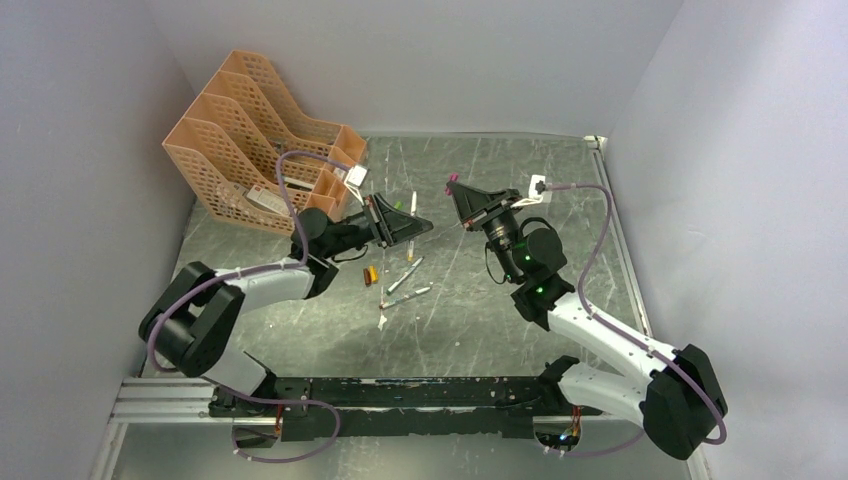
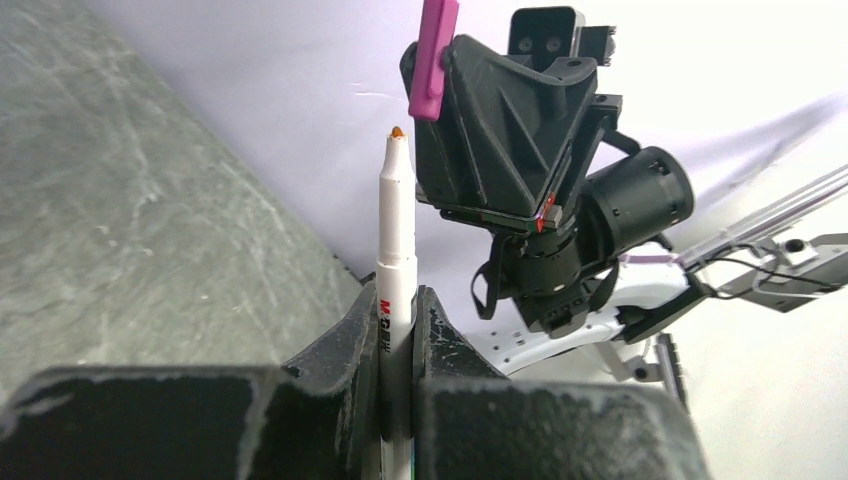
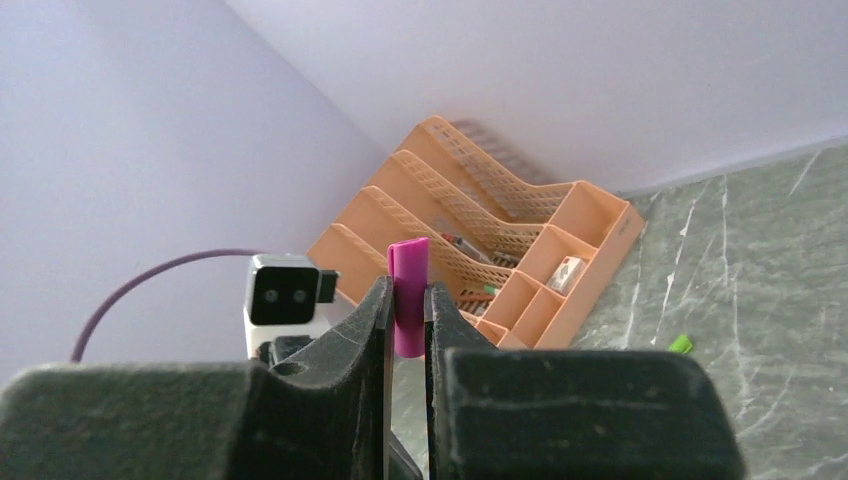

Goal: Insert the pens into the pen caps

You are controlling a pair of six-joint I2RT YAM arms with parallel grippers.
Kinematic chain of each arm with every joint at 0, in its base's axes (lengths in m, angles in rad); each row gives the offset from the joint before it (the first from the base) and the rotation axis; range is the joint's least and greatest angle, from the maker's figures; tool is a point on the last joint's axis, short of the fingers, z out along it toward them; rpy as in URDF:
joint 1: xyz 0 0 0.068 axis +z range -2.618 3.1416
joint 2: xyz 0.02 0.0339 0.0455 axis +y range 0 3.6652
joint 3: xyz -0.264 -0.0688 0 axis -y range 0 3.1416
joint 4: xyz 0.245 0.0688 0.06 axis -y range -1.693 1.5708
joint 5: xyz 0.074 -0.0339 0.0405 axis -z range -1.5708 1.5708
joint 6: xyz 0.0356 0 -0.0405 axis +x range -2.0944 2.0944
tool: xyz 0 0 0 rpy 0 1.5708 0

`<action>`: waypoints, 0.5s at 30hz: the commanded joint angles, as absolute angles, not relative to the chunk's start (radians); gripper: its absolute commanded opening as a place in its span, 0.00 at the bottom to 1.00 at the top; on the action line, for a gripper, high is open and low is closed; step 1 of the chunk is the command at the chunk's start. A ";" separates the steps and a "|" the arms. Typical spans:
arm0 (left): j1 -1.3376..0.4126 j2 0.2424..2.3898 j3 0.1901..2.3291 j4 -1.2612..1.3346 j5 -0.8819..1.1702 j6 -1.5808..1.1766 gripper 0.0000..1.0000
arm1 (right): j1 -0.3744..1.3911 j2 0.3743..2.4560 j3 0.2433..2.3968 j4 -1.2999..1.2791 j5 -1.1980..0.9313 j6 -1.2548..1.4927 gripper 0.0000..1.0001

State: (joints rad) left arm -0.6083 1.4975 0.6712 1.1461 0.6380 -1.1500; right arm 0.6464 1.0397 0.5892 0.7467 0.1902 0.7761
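- Black mounting rail [image 1: 400, 392] runs along the near edge of the table, with both arm bases on it. Just beyond it, the grey marbled tabletop [image 1: 480, 335] between the two arms lies bare.
- A little farther, ahead of the left arm, lie a white scrap [image 1: 382, 321], two loose pens [image 1: 408, 296] slanted side by side, and an orange cap [image 1: 371, 274] just left of them.
- The left gripper [image 2: 397, 315] is pinched on a held pen [image 2: 396, 240]. The white barrel stands up between the fingers, its orange tip free.
- The right gripper [image 3: 407, 300] faces it, clamped on a magenta cap [image 3: 408, 290] that sticks out past the fingertips.
- From the left wrist, the cap sits just above and to the right of the pen tip, close but apart and not on it.
- Beyond the grippers a green cap [image 3: 681, 344] lies beside a white pen on the table.
- An orange mesh file rack [image 1: 260, 150] fills the far-left corner against the walls. The far-right stretch of table, up to the metal strip [image 1: 610, 200] along its right edge, is bare.
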 commanded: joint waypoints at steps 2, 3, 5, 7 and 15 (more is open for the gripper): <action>-0.649 1.556 0.724 1.316 0.624 -1.246 0.07 | 0.633 1.080 0.631 0.829 0.154 0.797 0.00; -0.655 1.555 0.734 1.296 0.625 -1.227 0.07 | 0.633 1.089 0.635 0.837 0.145 0.798 0.00; -0.668 1.549 0.753 1.245 0.626 -1.194 0.07 | 0.633 1.102 0.644 0.842 0.131 0.797 0.00; -0.677 1.546 0.775 1.202 0.632 -1.167 0.07 | 0.633 1.117 0.659 0.838 0.115 0.795 0.00; -0.696 1.561 0.795 1.169 0.651 -1.144 0.07 | 0.632 1.146 0.700 0.827 0.052 0.763 0.00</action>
